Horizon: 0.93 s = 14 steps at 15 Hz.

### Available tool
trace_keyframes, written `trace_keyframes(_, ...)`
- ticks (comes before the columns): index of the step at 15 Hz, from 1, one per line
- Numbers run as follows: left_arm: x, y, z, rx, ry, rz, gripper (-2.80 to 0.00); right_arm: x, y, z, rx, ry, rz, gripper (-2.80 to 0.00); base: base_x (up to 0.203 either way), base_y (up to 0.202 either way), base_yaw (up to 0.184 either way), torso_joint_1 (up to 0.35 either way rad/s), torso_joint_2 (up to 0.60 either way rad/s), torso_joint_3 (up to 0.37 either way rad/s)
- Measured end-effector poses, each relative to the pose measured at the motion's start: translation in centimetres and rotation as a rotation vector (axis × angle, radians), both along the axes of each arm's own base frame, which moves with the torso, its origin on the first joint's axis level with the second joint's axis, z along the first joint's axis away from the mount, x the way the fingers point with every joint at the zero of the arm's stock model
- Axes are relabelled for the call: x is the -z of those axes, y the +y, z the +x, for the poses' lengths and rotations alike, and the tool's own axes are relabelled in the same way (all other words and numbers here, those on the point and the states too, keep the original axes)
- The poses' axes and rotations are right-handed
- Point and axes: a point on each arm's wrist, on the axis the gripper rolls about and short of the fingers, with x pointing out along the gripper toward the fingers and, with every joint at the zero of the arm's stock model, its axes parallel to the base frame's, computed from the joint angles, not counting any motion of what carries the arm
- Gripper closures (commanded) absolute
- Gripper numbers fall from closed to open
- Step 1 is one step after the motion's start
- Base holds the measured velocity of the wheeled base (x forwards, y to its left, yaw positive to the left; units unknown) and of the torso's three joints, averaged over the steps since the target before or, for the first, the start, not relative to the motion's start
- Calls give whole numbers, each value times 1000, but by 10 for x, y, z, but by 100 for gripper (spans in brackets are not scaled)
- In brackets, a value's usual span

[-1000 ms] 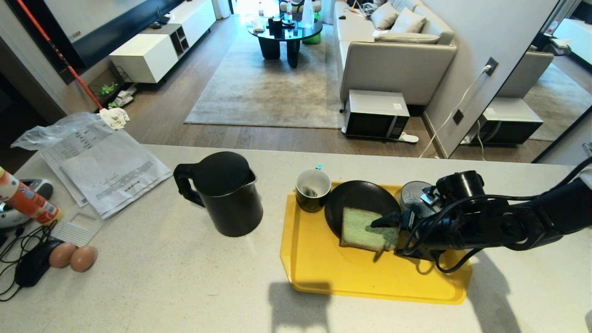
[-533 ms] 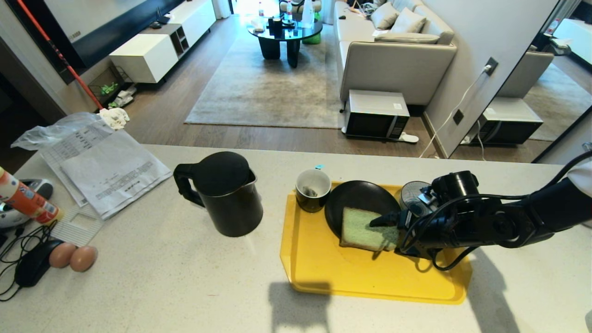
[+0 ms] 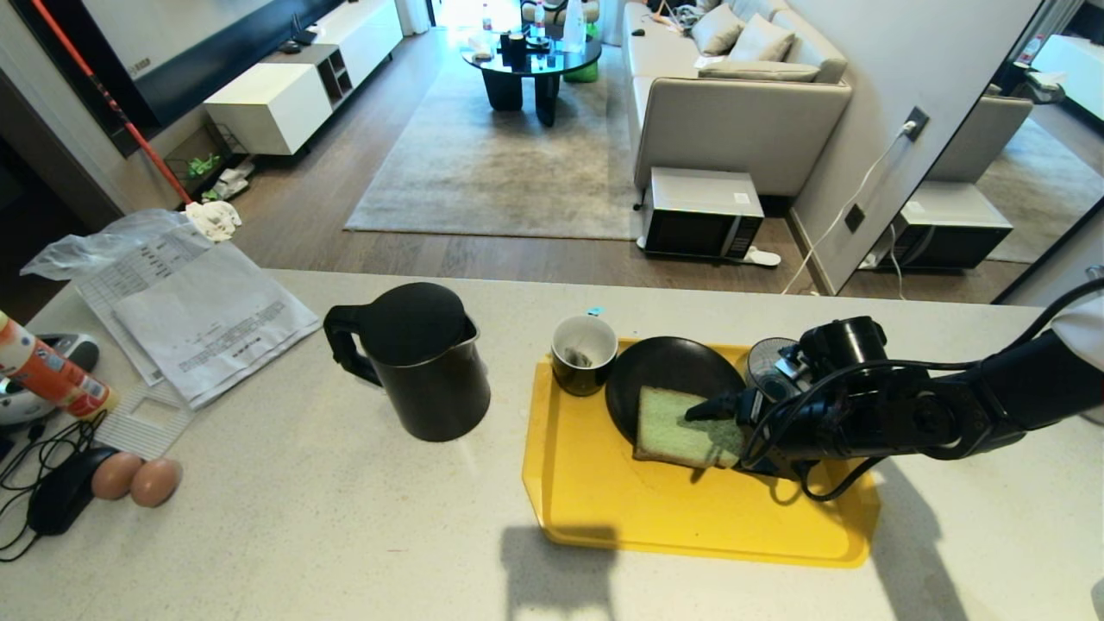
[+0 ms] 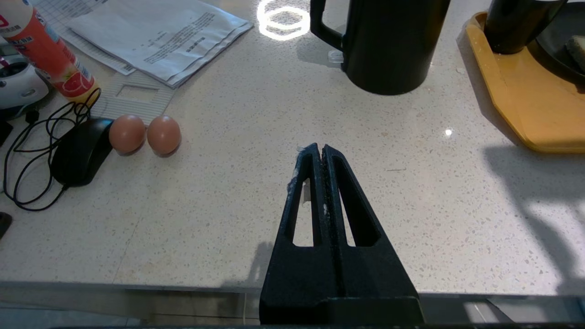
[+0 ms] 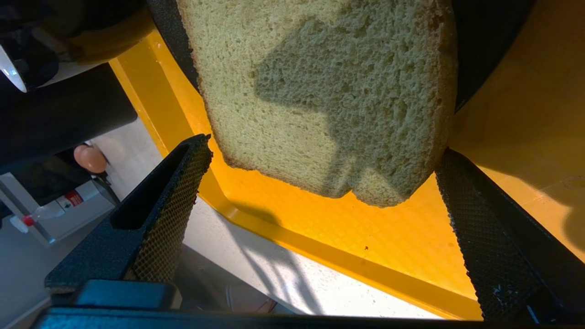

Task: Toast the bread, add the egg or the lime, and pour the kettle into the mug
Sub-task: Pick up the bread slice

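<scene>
On the counter point(image 3: 302, 517), far left, a bottle point(image 3: 47, 371) lies by papers point(image 3: 198, 319); nearer the edge a mouse point(image 3: 60, 492) touches two brown eggs point(image 3: 136, 479). The left gripper point(image 4: 318, 153) hangs over bare counter right of the eggs, its jaws pressed together and empty. The kettle point(image 3: 423, 362) stands upright near the middle, handle to the left. Right of it is the yellow tray point(image 3: 621, 517), carrying the mug point(image 3: 584, 354) at its far left corner, teabag inside, just beside a black plate point(image 3: 664, 366). The bread point(image 3: 681, 427) leans on the plate's near rim, its lower edge over the tray. The right gripper point(image 3: 709, 440) reaches in from the right, jaws wide apart on either side of the bread's right edge; whether they touch it I cannot tell.
</scene>
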Motion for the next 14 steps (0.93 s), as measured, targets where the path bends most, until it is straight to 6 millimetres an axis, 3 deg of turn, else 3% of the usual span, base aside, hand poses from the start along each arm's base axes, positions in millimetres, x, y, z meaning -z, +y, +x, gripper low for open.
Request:
trace_keyframes(2, 0, 0, 0, 0, 0, -1, 0, 0, 0, 0, 1, 1, -1, -280, 0, 0, 0, 0, 0, 0)
trace_keyframes(3, 0, 0, 0, 0, 0, 0, 0, 1, 0, 0, 4, 2, -4, 0, 0, 0, 0, 0, 0, 0)
trace_keyframes(14, 0, 0, 0, 0, 0, 0, 0, 5, 0, 2, 12, 11, -14, 0, 0, 0, 0, 0, 0, 0)
